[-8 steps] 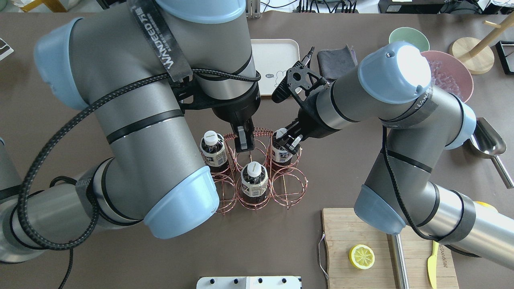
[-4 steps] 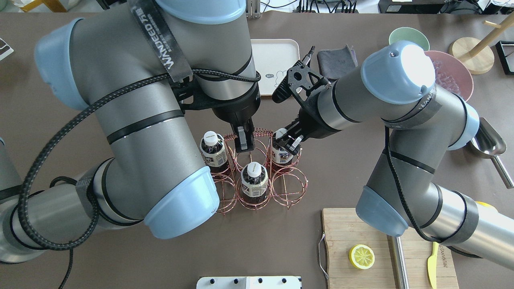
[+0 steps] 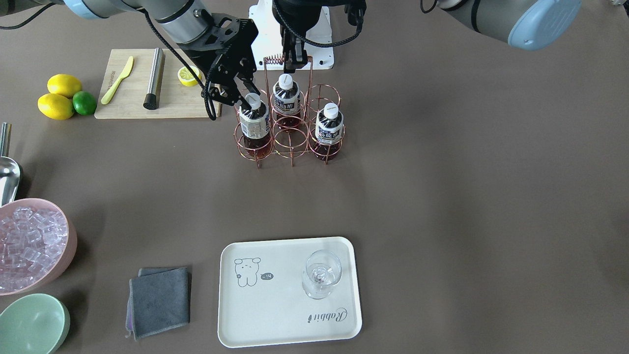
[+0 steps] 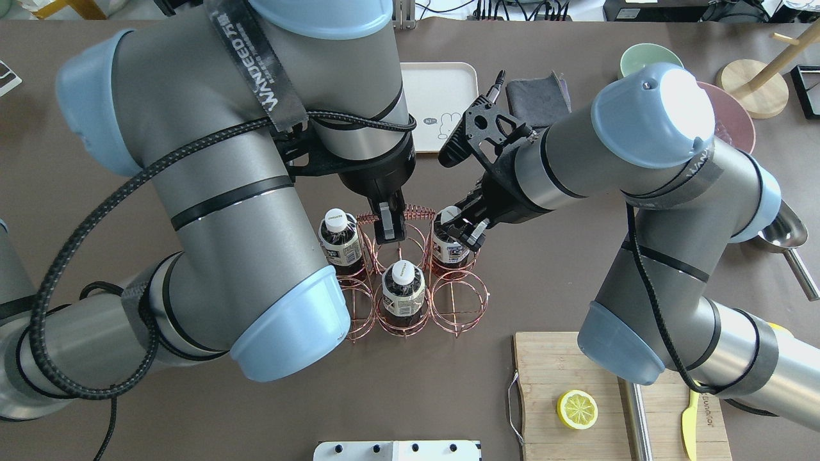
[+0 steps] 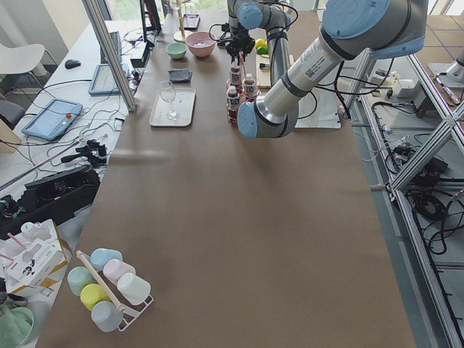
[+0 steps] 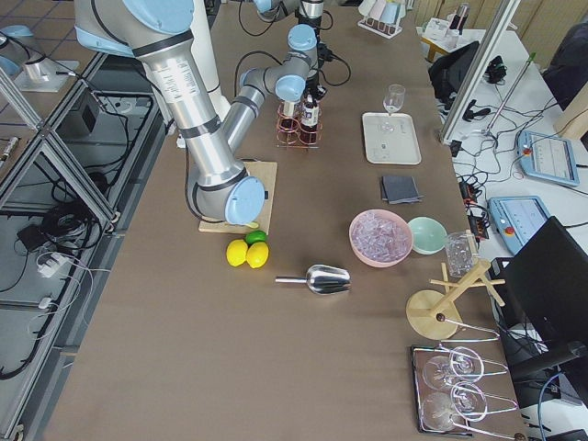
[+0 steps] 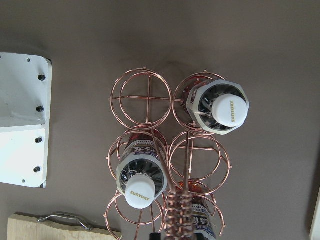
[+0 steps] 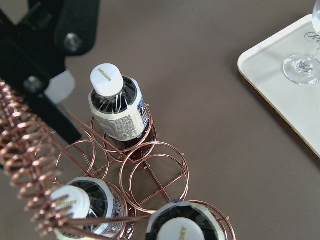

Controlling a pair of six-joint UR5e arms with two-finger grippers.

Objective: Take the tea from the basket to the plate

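Three tea bottles stand in a copper wire basket (image 3: pixel 290 142). In the front view they are at left (image 3: pixel 254 125), middle (image 3: pixel 286 98) and right (image 3: pixel 328 127). My right gripper (image 3: pixel 242 98) is open, its fingers on either side of the left bottle's white cap; from overhead this is the right-hand bottle (image 4: pixel 448 246) under that gripper (image 4: pixel 462 232). My left gripper (image 4: pixel 389 225) is shut on the basket's coiled handle (image 3: pixel 275 60). The cream plate (image 3: pixel 275 314) with the bear drawing lies well apart from the basket, on its far side (image 4: pixel 442 83).
A wine glass (image 3: pixel 322 273) stands on the plate. A grey cloth (image 3: pixel 159 300), a pink bowl of ice (image 3: pixel 29 246) and a green bowl (image 3: pixel 32 322) lie beside it. A cutting board (image 3: pixel 132 98) with lemon half, knife and steel cylinder lies near the basket.
My right arm's elbow has swung outward and its gripper has settled slightly lower around the bottle's cap. The basket and bottles shifted very slightly. The left gripper has stayed on the handle.
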